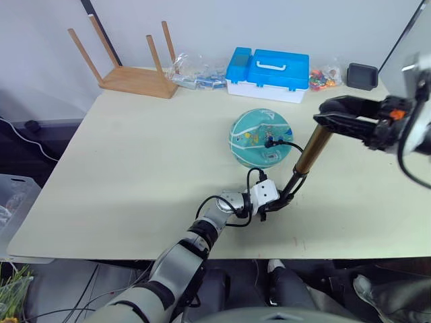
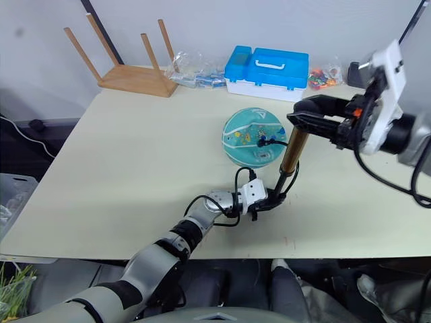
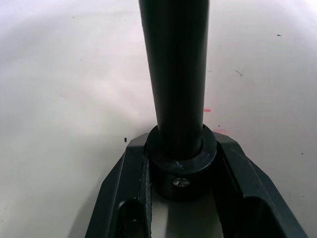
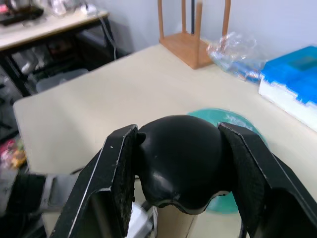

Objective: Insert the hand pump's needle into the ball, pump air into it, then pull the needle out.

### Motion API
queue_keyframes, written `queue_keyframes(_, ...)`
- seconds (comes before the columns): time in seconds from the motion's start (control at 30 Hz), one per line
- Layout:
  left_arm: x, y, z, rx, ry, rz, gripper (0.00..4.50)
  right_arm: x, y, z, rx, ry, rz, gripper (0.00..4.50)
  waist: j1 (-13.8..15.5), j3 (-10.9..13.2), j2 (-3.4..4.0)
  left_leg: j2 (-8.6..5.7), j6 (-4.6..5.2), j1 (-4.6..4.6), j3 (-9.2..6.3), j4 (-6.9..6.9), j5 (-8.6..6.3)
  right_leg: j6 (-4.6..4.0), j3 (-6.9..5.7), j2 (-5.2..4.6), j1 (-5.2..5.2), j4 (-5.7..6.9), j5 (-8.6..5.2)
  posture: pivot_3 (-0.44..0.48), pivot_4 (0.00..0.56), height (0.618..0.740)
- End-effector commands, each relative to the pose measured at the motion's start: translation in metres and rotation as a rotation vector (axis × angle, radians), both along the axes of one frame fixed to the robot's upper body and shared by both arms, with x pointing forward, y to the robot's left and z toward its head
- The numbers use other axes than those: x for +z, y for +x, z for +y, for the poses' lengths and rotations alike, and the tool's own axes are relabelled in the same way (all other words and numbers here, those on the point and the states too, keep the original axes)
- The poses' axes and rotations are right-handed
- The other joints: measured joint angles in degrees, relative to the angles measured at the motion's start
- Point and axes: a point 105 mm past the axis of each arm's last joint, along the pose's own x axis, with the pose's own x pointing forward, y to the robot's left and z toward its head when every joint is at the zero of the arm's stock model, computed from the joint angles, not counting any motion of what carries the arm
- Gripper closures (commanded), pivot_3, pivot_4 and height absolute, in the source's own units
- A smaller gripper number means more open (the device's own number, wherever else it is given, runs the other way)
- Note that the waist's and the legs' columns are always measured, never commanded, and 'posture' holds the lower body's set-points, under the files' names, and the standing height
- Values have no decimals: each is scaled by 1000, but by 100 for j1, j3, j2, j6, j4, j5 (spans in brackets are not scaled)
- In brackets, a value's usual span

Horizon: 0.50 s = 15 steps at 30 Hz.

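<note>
I have the left gripper (image 1: 275, 203) clamped on the hand pump's (image 1: 312, 149) lower end and the right gripper (image 4: 178, 183) closed around its black handle, the needle (image 1: 269, 142) apparently seated in the ball (image 1: 259, 136) mid-table. For a clean stroke I should keep the base pinned and push straight along the barrel, so the hose never tugs the needle sideways.

We record a beige table (image 1: 135, 175). Along its far edge, we note a blue-lidded white case (image 1: 268, 73). Left of the case lie clear plastic bags (image 1: 195, 73), then an upturned wooden stool (image 1: 131, 64). Right of the case sit a bag of colourful pieces (image 1: 324, 77) and a small black tray (image 1: 362, 75).
</note>
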Motion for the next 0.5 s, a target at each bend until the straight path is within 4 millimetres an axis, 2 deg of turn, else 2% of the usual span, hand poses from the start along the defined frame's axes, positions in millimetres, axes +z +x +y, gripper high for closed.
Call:
queue_keyframes(0.03,-53,-18,37,59,169,151,3396,-43,13,5,-34,-8,59,2452,-19,-12,-7,0,0,5,4,-2,0,0,2,3,1,1,0,0,150,740)
queue_keyframes(0.1,-53,-19,37,55,170,147,3396,-66,16,7,-35,-20,90,2452,-47,-16,-6,0,0,28,8,-5,0,1,6,6,18,2,-1,0,150,740)
queue_keyframes(0.23,-53,-20,37,57,156,143,3396,-132,17,15,-26,-71,173,2452,-104,-54,-25,6,-2,60,5,-12,-1,1,4,18,49,0,-2,0,150,740)
queue_keyframes(0.33,-52,-21,35,63,144,141,3396,-173,13,21,-9,-108,221,2452,-122,-80,-40,10,-3,76,7,-12,-2,1,7,29,61,0,-2,0,150,740)
queue_keyframes(0.4,-53,-22,34,66,139,143,3396,-194,12,24,-4,-120,244,2452,-123,-87,-47,13,-4,113,10,-38,-3,-6,15,27,79,-1,-7,0,150,740)
queue_keyframes(0.5,-54,-24,34,66,137,145,3396,-206,15,24,-10,-141,233,2452,-132,-122,-43,14,-5,139,18,-64,-3,-14,30,26,86,-2,-12,0,150,740)
